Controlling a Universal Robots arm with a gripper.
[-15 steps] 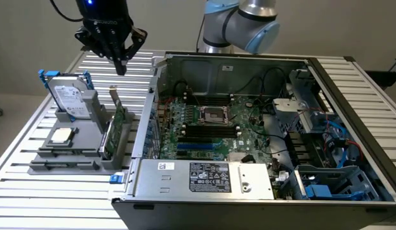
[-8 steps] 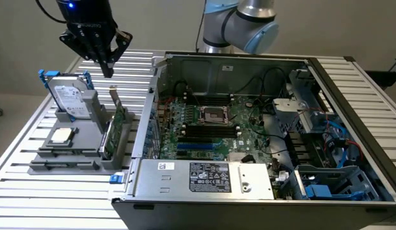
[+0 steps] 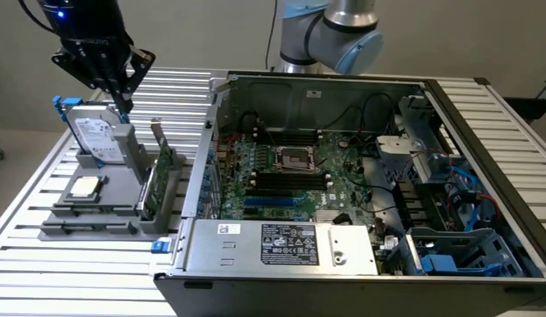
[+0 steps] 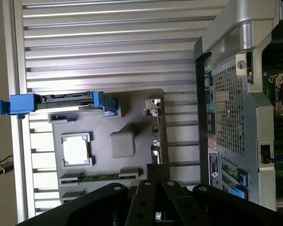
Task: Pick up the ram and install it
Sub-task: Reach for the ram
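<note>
Pincer (image 3: 123,105): closed, holding nothing, upper left of the exterior view, over the hard drive (image 3: 95,135).
Ram (image 4: 99,177): lodged in a slot of the grey holder (image 3: 96,231) on the table (image 3: 43,264), just beside the processor chip (image 3: 86,187).
Computer case (image 3: 299,92): open, centre.

1. Exterior view: I am looking down obliquely, from fairly near, into the open computer case (image 3: 343,165), with the parts holder (image 3: 88,218) at the exterior view's left.
2. Wrist view: I am looking straight down past the gripper (image 4: 155,183) from well above.
3. Shared: both are covering the parts holder, the hard drive (image 3: 92,135) and the computer case's wall.
</note>
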